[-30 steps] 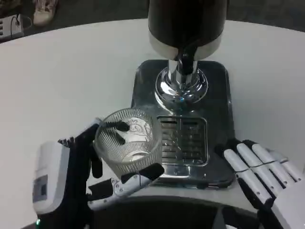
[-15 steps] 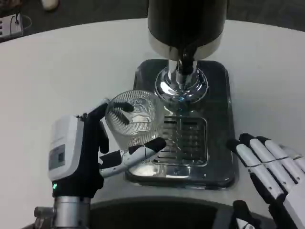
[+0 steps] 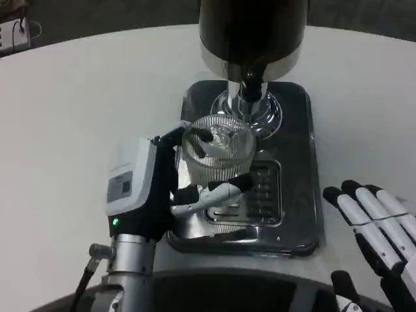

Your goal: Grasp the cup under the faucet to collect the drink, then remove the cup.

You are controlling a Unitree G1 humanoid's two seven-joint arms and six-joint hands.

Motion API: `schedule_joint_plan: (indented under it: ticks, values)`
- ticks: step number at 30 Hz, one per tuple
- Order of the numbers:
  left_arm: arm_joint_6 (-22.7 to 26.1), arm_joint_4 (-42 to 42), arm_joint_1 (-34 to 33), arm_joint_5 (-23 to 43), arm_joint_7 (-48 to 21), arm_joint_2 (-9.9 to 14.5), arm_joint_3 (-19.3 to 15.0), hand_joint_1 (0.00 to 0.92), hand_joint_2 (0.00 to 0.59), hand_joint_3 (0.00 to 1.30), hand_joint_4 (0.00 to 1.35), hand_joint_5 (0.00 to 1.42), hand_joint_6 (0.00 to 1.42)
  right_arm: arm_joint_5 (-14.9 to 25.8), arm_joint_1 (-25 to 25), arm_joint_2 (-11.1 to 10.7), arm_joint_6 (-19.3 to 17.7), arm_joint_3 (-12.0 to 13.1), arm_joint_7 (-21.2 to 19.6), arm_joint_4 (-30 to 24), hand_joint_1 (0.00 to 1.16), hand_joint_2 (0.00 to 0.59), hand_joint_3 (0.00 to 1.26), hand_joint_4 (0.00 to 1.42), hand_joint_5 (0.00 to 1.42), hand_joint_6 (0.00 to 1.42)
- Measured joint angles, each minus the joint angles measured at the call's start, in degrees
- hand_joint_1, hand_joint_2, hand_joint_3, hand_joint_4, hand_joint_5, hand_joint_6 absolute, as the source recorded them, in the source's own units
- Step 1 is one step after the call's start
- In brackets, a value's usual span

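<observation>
Head view: your left hand [image 3: 170,188] holds the cup [image 3: 218,157]. Its fingers wrap round the ribbed glass, with one finger hooked over the far rim and another under the near side. The cup stands upright, mouth up, over the shiny tray [image 3: 296,214], just above the grate [image 3: 263,195].

Now look at the faucet [image 3: 251,88]. It hangs from the dark tank [image 3: 252,29], and it sits up and a little to the right of the cup. The cup's far rim is close to the spout, but you cannot say the mouth is right under it yet. So I think the cup needs a small push away from you and a bit to the right. Keep it straight up, so the drink can fall in.

Your right hand [image 3: 380,231] is at the tray's right edge over the white worktop [image 3: 71,104]. Its fingers are spread flat and it holds nothing. It is well apart from the cup, so the left hand is the one for this job.
</observation>
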State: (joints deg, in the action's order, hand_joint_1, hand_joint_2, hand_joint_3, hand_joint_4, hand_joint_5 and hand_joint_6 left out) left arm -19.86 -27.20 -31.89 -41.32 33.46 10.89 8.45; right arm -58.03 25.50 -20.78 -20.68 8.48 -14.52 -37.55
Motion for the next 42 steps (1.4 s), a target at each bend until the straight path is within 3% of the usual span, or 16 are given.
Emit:
schedule_joint_plan:
  ticks: [16,21,24,28,31,33,42]
  values:
    - [1.47,-7.22,-6.90,0.04,0.79,-0.54,5.25,0.767,0.000,1.03,1.12,1.25,1.38,0.97,0.80,0.08,-0.31,0.47,0.00,-0.01,0.19,0.564,0.09,0.06,0.10,0.18]
    - [1.61,-7.30,-6.65,0.12,1.46,-0.18,5.75,0.746,0.000,1.01,1.05,1.16,1.28,1.01,1.22,0.20,-0.31,0.55,0.00,-0.01,0.19,0.564,0.09,0.06,0.10,0.18]
    - [2.79,-7.20,-6.62,0.11,2.00,-0.16,5.92,0.626,0.000,0.86,0.75,1.01,1.11,1.05,1.20,0.14,-0.31,0.60,0.00,-0.01,0.19,0.564,0.09,0.06,0.11,0.18]
    - [4.34,-6.60,-6.62,0.10,2.17,-0.17,6.16,0.296,0.033,0.57,0.39,0.80,0.83,1.09,1.18,0.09,-0.31,0.73,0.00,-0.01,0.19,0.564,0.09,0.06,0.11,0.18]
    - [4.94,-6.25,-6.60,0.39,1.85,-0.16,6.23,0.234,0.040,0.44,0.28,0.64,0.58,1.13,1.17,0.10,-0.31,0.76,0.00,-0.01,0.19,0.564,0.09,0.06,0.11,0.18]
    - [5.23,-6.24,-6.36,0.55,1.28,-0.01,6.40,0.219,0.048,0.38,0.22,0.58,0.49,1.14,1.18,0.13,-0.31,0.76,0.00,0.00,0.19,0.564,0.09,0.06,0.11,0.18]
    - [5.00,-5.19,-4.92,1.21,-0.70,0.73,6.49,0.074,0.000,0.20,0.09,0.44,0.38,0.78,1.48,0.13,-0.67,0.43,-0.27,0.47,0.19,0.564,0.09,0.06,0.11,0.18]
